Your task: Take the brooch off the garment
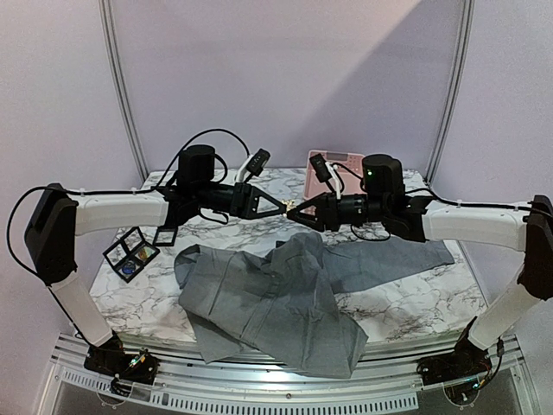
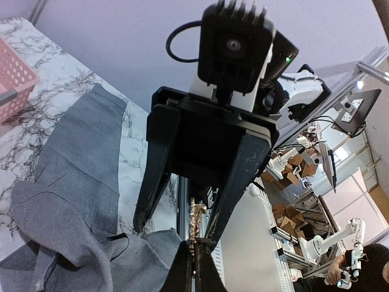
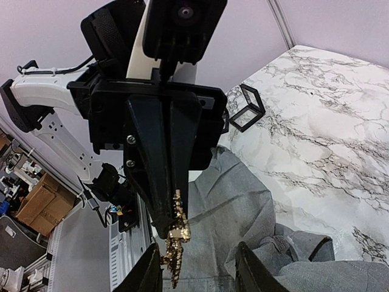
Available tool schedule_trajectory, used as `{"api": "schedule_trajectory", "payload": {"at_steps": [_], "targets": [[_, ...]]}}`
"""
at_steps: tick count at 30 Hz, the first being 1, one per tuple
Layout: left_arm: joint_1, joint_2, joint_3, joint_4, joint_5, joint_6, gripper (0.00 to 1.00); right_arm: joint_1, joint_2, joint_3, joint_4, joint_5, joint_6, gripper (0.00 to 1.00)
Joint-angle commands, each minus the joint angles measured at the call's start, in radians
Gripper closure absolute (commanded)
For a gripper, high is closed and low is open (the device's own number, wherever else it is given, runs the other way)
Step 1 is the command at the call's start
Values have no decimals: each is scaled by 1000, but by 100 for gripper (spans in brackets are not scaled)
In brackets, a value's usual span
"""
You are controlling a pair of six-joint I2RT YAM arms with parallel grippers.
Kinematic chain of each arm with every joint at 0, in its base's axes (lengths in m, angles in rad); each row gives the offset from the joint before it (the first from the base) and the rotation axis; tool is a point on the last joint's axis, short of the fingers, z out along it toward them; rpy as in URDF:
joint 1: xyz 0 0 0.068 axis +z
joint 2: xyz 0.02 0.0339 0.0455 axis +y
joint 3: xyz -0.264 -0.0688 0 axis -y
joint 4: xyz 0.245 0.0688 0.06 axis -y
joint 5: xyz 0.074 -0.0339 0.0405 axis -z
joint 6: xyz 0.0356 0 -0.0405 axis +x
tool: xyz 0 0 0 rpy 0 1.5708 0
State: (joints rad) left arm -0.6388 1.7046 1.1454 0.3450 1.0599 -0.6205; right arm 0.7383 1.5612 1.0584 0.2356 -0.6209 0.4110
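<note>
Where the brooch is: up in the air over the table, a little gold brooch (image 3: pixel 175 243) sits between the two grippers, well apart from the cloth.
Left gripper: the left gripper (image 2: pixel 194 261) has its jaws pressed together on the brooch and pinches one end of it.
Right gripper: the right gripper (image 3: pixel 197 261) faces the left one tip to tip. Its jaws are spread, one on each side of the brooch, and they do not pinch it yet.
Garment: the grey garment (image 1: pixel 268 303) lies crumpled on the marble table (image 1: pixel 415 303), below the grippers. No gripper touches it.
Done: the brooch is off the garment, so the main job looks done.
Left to do: it seems the brooch must pass from one gripper to the other, or be put down somewhere. Where it should go cannot be told.
Other things: a pink basket (image 1: pixel 346 160) stands at the far edge of the table, and a small black-framed box (image 1: pixel 121 239) sits on the left side.
Writing: no words, brand names or labels can be read on anything.
</note>
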Motion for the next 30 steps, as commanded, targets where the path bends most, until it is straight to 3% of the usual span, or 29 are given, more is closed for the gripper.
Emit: {"api": "schedule_trajectory", "payload": {"at_steps": [1,13,30], "targets": [[-7,-9,-1,-15,14,33,100,-25,27,-6,4,-7,28,61],[-19,-15,28,-136,-2,125,100,-36,67,21,1,-31,65,65],[-22,-25,31,-164,-14,154,100,-46,116,50,-32,-44,91,71]]}}
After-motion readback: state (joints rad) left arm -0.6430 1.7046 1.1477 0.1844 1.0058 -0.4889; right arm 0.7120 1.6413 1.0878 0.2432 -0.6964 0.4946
